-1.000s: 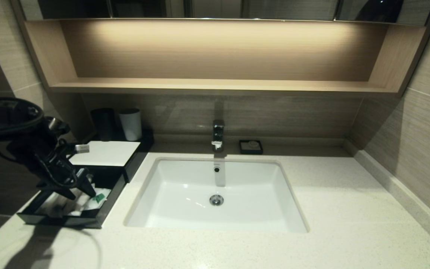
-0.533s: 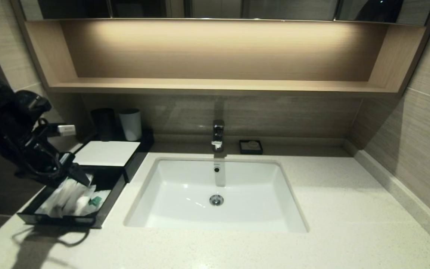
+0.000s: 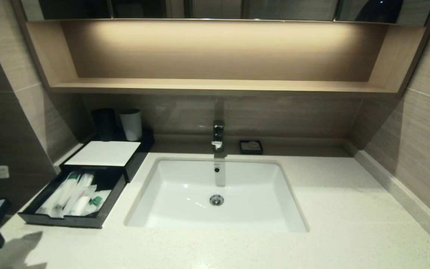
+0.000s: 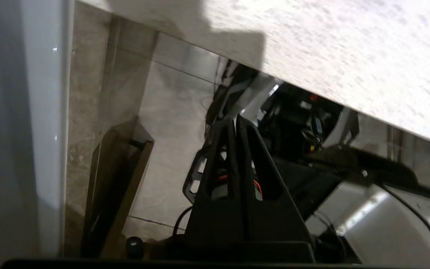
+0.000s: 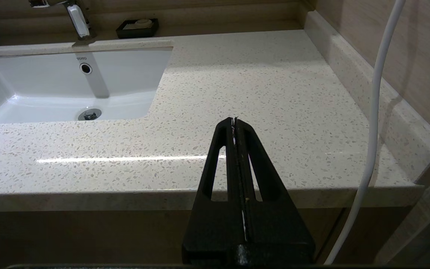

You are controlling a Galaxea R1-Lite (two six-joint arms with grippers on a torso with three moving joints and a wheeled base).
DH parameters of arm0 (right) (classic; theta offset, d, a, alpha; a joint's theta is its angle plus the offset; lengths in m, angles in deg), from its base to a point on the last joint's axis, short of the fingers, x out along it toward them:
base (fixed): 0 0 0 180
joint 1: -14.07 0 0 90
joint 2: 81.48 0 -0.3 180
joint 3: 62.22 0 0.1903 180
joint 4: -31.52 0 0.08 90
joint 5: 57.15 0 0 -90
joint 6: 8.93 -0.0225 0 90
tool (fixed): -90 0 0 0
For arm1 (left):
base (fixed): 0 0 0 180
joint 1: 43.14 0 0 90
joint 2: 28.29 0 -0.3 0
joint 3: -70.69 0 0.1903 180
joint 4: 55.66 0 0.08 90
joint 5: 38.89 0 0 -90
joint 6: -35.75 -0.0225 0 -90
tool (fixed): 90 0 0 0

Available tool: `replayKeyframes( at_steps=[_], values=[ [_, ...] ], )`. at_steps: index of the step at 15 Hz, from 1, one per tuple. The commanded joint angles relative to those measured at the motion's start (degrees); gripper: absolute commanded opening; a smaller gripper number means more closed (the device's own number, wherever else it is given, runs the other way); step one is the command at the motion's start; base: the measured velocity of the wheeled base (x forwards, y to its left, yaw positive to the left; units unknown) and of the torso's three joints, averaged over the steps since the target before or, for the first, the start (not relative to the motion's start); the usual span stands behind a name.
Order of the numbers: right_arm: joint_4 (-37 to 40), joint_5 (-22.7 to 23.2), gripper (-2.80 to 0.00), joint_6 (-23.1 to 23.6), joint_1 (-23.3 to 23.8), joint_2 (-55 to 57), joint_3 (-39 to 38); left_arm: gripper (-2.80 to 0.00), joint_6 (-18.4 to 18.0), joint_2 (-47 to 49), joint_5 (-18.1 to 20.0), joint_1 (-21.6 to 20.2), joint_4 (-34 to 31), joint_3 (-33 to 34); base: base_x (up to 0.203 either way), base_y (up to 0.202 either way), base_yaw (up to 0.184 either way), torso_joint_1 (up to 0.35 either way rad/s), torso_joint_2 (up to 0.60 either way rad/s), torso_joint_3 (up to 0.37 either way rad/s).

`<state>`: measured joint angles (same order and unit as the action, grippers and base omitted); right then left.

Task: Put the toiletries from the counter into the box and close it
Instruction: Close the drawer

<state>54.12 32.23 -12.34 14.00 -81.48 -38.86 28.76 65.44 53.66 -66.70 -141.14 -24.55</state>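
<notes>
We see the toiletries lying together in the pulled-out drawer of the box, at the left end of the worktop, beside the sink. The drawer stands open, so we judge the closing step is not yet done.

Our left gripper hangs off the worktop's front edge, low at the left, with its fingers pressed together and holding nothing; we think this leaves the drawer front free for a push. Our right gripper is parked before the right end of the worktop, fingers together, empty.
</notes>
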Motion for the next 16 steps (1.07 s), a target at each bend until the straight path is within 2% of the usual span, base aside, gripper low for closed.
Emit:
replayKeyframes(
  at_steps=[1, 3, 6, 8, 10, 13, 16],
  values=[
    [0.0, 0.0, -2.8, 0.0, 0.0, 0.1, 0.0, -2.8, -0.2, 1.2, -2.0, -3.3, 3.4, 3.9, 0.0, 0.0, 0.0, 0.0, 0.0, 0.0],
    [0.0, 0.0, -2.8, 0.0, 0.0, 0.1, 0.0, -2.8, -0.8, 5.6, -1.4, -4.3, 8.5, 6.0, 0.0, 0.0, 0.0, 0.0, 0.0, 0.0],
    [0.0, 0.0, -2.8, 0.0, 0.0, 0.1, 0.0, -2.8, -2.7, 12.4, 0.0, -5.8, 20.0, 7.0, 0.0, 0.0, 0.0, 0.0, 0.0, 0.0],
    [0.0, 0.0, -2.8, 0.0, 0.0, 0.1, 0.0, -2.8, -3.2, 14.8, 0.8, -6.1, 21.5, 5.3, 0.0, 0.0, 0.0, 0.0, 0.0, 0.0],
    [0.0, 0.0, -2.8, 0.0, 0.0, 0.1, 0.0, -2.8, -3.7, 15.6, 4.2, -6.1, 21.9, 3.6, 0.0, 0.0, 0.0, 0.0, 0.0, 0.0],
    [0.0, 0.0, -2.8, 0.0, 0.0, 0.1, 0.0, -2.8, -6.3, 16.0, 6.8, -6.1, 21.9, 3.8, 0.0, 0.0, 0.0, 0.0, 0.0, 0.0],
    [0.0, 0.0, -2.8, 0.0, 0.0, 0.1, 0.0, -2.8, -6.5, 16.2, 9.5, -6.2, 25.0, 4.0, 0.0, 0.0, 0.0, 0.0, 0.0, 0.0]
  ],
)
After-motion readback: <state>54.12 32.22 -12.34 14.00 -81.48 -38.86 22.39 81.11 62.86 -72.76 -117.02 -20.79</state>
